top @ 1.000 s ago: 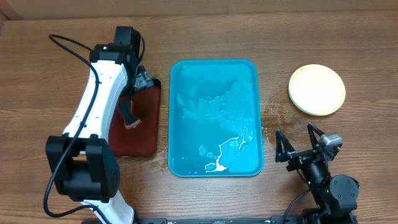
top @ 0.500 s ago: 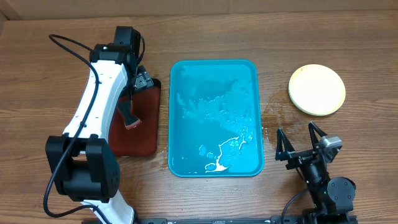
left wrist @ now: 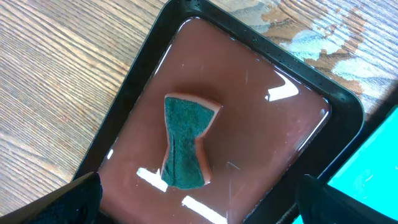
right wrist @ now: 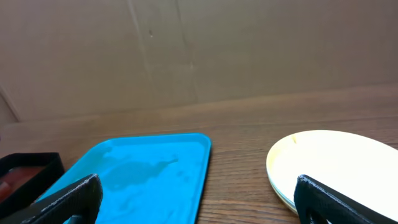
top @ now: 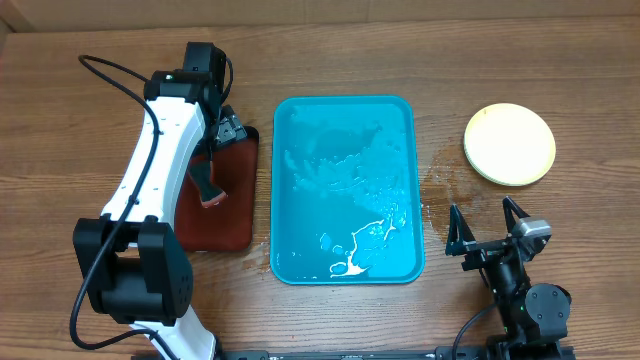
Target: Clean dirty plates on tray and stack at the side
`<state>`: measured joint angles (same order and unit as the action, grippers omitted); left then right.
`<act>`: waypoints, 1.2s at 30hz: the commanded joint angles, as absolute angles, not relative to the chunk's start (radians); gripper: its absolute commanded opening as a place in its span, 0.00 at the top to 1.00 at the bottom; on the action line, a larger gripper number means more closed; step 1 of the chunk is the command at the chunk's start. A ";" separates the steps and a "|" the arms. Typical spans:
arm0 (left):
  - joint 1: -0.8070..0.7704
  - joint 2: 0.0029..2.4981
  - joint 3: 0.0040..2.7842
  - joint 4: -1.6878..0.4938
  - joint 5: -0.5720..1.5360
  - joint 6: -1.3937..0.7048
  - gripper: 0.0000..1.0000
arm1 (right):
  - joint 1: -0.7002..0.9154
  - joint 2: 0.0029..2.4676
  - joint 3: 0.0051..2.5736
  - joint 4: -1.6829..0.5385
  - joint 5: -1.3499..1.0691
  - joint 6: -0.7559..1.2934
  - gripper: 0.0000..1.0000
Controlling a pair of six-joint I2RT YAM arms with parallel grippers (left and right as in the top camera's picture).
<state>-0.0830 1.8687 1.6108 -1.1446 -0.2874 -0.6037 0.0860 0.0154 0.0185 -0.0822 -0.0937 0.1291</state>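
Note:
The turquoise tray lies mid-table, wet with foam, with no plates on it; it also shows in the right wrist view. The plates sit stacked at the right, cream with yellow-green rim on top, also seen in the right wrist view. My left gripper is open above the dark red-brown tray, over a green sponge. My right gripper is open and empty near the front edge, right of the turquoise tray, below the stack.
The red-brown tray holds brownish water and the sponge, left of the turquoise tray. Wet patches mark the wood between the turquoise tray and the plates. A cardboard wall stands behind the table.
My right gripper has shifted slightly to the right. The left arm has not moved.

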 commanded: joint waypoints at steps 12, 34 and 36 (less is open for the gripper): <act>-0.077 1.877 1.626 -1.145 -0.287 -0.614 0.00 | 0.091 0.003 0.008 -0.079 -0.076 0.119 0.00; -0.077 1.877 1.626 -1.171 -0.291 -0.601 0.00 | 0.091 0.003 0.008 -0.079 -0.076 0.119 0.00; -0.077 1.872 1.626 -1.169 -0.299 -0.586 0.00 | 0.091 0.003 0.008 -0.079 -0.076 0.118 0.00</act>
